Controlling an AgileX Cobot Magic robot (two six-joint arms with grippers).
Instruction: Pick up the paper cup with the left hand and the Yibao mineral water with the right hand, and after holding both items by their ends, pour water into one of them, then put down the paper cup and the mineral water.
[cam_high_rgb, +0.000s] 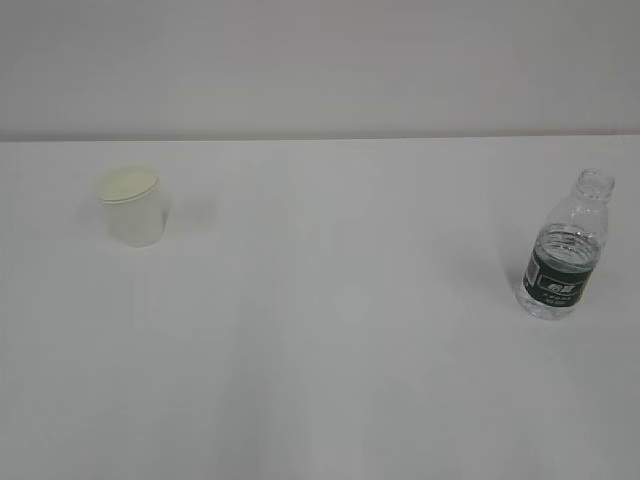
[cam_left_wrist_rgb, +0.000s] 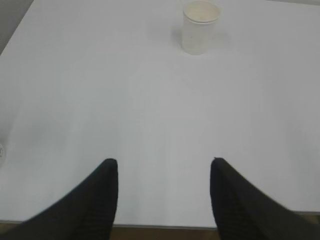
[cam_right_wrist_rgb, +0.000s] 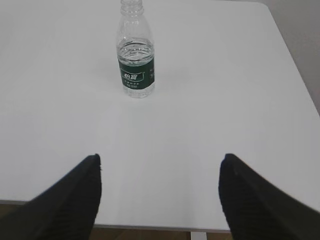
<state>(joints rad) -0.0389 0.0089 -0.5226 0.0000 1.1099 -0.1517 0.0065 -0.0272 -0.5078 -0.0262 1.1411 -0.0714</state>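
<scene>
White table (cam_high_rgb: 330, 350); cup (cam_high_rgb: 131, 206); bottle (cam_high_rgb: 562, 252)

Open table (cam_high_rgb: 330, 330) around both items.

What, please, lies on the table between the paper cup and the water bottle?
Nothing: in the exterior view only bare white table runs from the paper cup to the water bottle.

Upright paper cup (cam_left_wrist_rgb: 200, 27) on white table (cam_left_wrist_rgb: 100, 100), well beyond spread-fingered left tool (cam_left_wrist_rgb: 163, 165)
</scene>
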